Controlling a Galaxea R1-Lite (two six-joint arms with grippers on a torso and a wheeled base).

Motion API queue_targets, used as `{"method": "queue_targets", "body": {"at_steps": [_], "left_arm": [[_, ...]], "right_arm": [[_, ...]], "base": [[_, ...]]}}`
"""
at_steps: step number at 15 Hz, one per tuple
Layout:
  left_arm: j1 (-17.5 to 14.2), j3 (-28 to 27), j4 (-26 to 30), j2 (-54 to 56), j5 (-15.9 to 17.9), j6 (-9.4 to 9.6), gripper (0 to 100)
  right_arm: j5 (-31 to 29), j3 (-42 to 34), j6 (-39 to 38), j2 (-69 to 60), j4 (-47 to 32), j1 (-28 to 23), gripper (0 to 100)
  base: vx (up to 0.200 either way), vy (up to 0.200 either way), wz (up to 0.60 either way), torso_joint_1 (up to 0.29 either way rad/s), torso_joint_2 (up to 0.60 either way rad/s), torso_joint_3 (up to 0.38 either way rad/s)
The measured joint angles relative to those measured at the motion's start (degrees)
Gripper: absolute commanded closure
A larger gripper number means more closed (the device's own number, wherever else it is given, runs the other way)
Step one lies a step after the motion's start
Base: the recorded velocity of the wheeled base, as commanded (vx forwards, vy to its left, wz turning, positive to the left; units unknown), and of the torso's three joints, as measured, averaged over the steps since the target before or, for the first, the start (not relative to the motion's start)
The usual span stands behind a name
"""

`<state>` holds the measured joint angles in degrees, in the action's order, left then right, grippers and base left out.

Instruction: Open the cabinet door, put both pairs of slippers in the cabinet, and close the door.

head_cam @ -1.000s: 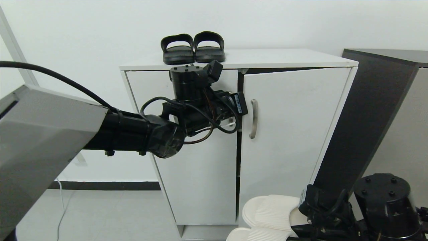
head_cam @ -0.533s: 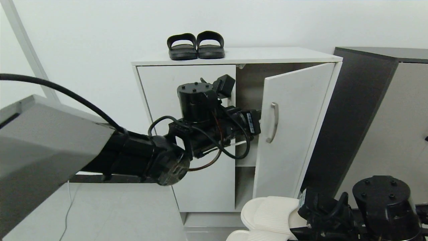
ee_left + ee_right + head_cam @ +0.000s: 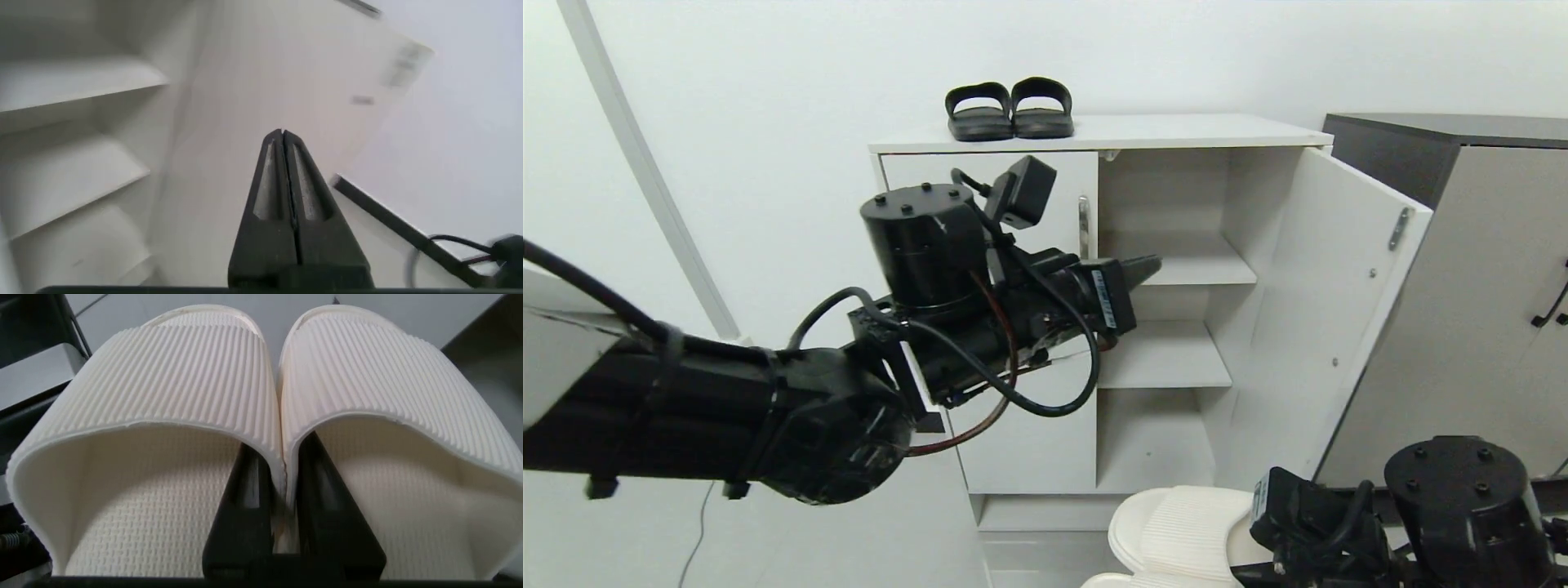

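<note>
Cabinet door open; white slippers in hand
Nearest, the right pincer is clamped on the adjoining inner walls of the pair; they look light, soft and flexible, so expect sag. Beyond, the left pincer is clenched and empty before the open shelves. Farthest, the black slippers sit on the cabinet top: grasp both by the adjacent strap edges

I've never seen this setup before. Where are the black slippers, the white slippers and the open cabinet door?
black slippers [image 3: 977,129]: head view, on the front end of one slipper's sole.
white slippers [image 3: 180,384]: right wrist view, on one slipper's ribbed strap.
cabinet door [image 3: 1327,310]: head view, on the open door's inner face.
</note>
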<state>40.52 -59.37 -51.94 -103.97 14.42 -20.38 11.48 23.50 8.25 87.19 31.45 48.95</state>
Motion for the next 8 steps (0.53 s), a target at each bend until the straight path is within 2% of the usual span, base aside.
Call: {"method": "queue_targets", "body": {"at_steps": [3,6,8], "left_arm": [[-2.1,6.97,0.05,6.77,0.07,0.07,100],[-4.56,17.36,0.68,17.62,0.05,0.35,100],[-8.11,24.78,3.75,27.03,0.07,2.54,100]], "right_arm": [[0.04,-0.07,0.0,0.13,-0.01,-0.09,100],[-0.07,-0.3,-0.05,0.55,1.5,-0.33,100],[-0.32,-0.44,-0.02,0.71,2.02,-0.44,100]], "base": [[0.0,0.0,0.0,0.0,0.0,0.0],[0.0,0.0,0.0,0.0,0.0,0.0],[0.0,0.0,0.0,0.0,0.0,0.0]]}}
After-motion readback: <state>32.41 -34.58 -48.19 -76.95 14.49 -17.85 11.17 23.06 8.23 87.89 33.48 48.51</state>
